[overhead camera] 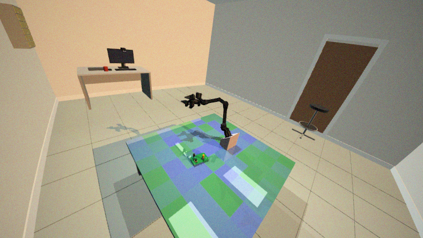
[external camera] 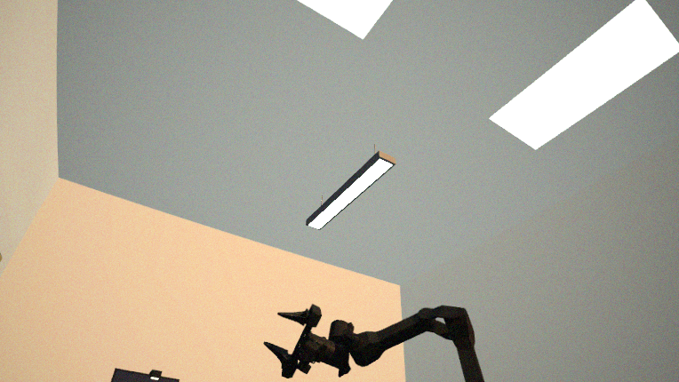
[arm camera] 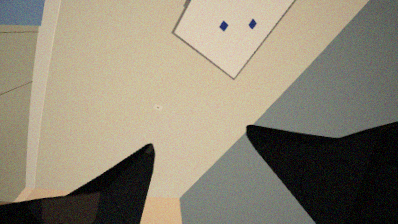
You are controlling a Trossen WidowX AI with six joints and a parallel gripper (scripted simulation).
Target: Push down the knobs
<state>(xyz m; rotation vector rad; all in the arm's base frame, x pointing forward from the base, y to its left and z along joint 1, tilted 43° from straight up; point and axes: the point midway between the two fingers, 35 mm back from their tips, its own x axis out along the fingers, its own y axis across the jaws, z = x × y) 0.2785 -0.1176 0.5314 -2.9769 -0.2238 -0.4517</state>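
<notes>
The green circuit board [overhead camera: 200,161] stands on the table in the top view, left of the arm's base. Several small parts stand up from it: an orange one [overhead camera: 203,155] on the right, a dark one [overhead camera: 194,154] at the back left and a small reddish one [overhead camera: 195,160] in front of that. At this size I cannot tell which are potentiometer knobs or how far down they sit. My gripper [overhead camera: 183,99] [external camera: 271,328] [arm camera: 201,139] is open and empty, raised high and well away from the board, pointing roughly sideways. The wrist view shows walls and a picture between and beyond the fingers.
The patchwork table [overhead camera: 220,192] carries an upright tan panel [overhead camera: 233,141] by the arm's base, to the right of and behind the board. A desk [overhead camera: 113,71] with a monitor [overhead camera: 120,56] stands by the far wall, and a stool [overhead camera: 318,108] stands near the door.
</notes>
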